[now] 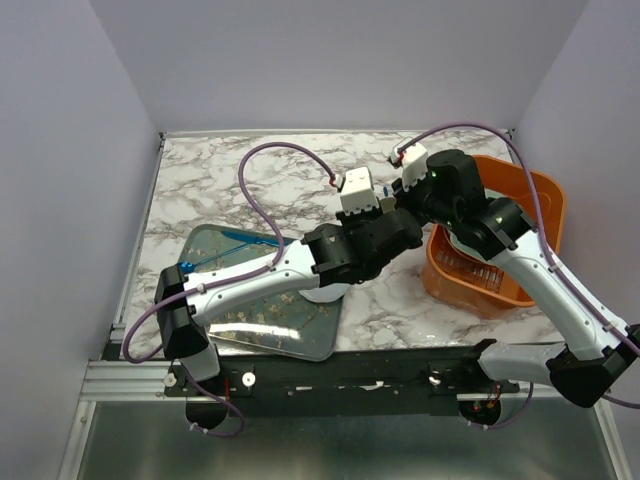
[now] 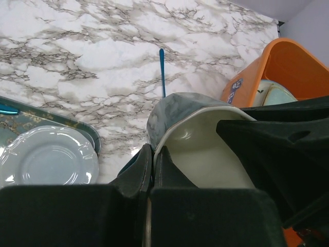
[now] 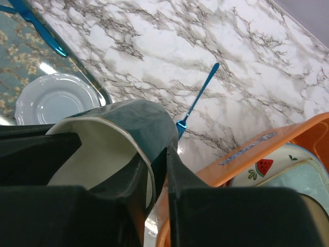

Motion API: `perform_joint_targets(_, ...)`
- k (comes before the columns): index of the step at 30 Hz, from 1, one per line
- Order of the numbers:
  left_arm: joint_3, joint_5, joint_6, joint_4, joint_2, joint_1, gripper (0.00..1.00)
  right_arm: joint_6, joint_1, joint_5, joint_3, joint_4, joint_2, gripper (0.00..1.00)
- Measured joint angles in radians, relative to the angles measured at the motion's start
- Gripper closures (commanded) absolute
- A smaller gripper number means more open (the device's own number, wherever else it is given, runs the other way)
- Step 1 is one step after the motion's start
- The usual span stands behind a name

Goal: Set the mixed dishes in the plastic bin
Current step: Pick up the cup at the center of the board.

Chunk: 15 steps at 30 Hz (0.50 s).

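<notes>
The dark green mug [image 2: 175, 110] with a cream inside is held off the table beside the orange plastic bin [image 2: 280, 59]. My left gripper [image 2: 152, 149] is shut on the mug's rim at one side. My right gripper [image 3: 165, 152] is shut on the rim of the same mug [image 3: 139, 121] at the other side. In the top view the two grippers meet at the bin's [image 1: 545, 200] left edge and hide the mug. Inside the bin [image 3: 241, 159] lie a white plate with red wedges [image 3: 267, 172] and a mint dish [image 3: 303, 180].
The dark floral tray [image 1: 230, 250] lies at the front left, with a pale plate [image 2: 46, 159] on it and a blue utensil [image 1: 245, 238]. A blue fork [image 3: 198, 98] lies on the marble between tray and bin. Walls close in the table's sides.
</notes>
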Motion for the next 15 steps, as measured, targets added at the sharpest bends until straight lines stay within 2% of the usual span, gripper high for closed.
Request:
perform_joint_targets(3, 0.015, -0.002, -0.005, -0.002, 0.008, 0.0, 1.0, -0.008, 0.005, 0.024, 0.0, 0.001, 0.011, 1.0)
perform_joint_targets(4, 0.016, -0.001, -0.007, -0.001, 0.008, 0.0, 1.0, -0.011, 0.005, 0.031, 0.0, 0.0, 0.016, 0.99)
perform_joint_targets(7, 0.016, -0.005, -0.007, -0.001, 0.008, 0.0, 0.79, -0.012, 0.008, 0.04, 0.0, -0.002, 0.023, 0.99)
perform_joint_targets(8, 0.015, -0.005, -0.001, 0.004, 0.007, 0.0, 0.62, -0.012, 0.008, 0.042, 0.0, -0.002, 0.023, 0.99)
perform_joint_targets(11, 0.0, -0.003, 0.011, 0.028, -0.004, 0.0, 0.4, -0.011, 0.007, 0.042, 0.0, -0.006, 0.023, 1.0)
perform_joint_targets(14, -0.034, 0.005, 0.039, 0.079, -0.045, 0.0, 0.29, -0.011, -0.002, 0.039, 0.0, -0.032, 0.023, 1.0)
perform_joint_targets(15, -0.054, 0.011, 0.056, 0.108, -0.069, 0.0, 0.29, -0.011, -0.005, 0.036, 0.0, -0.038, 0.022, 1.0)
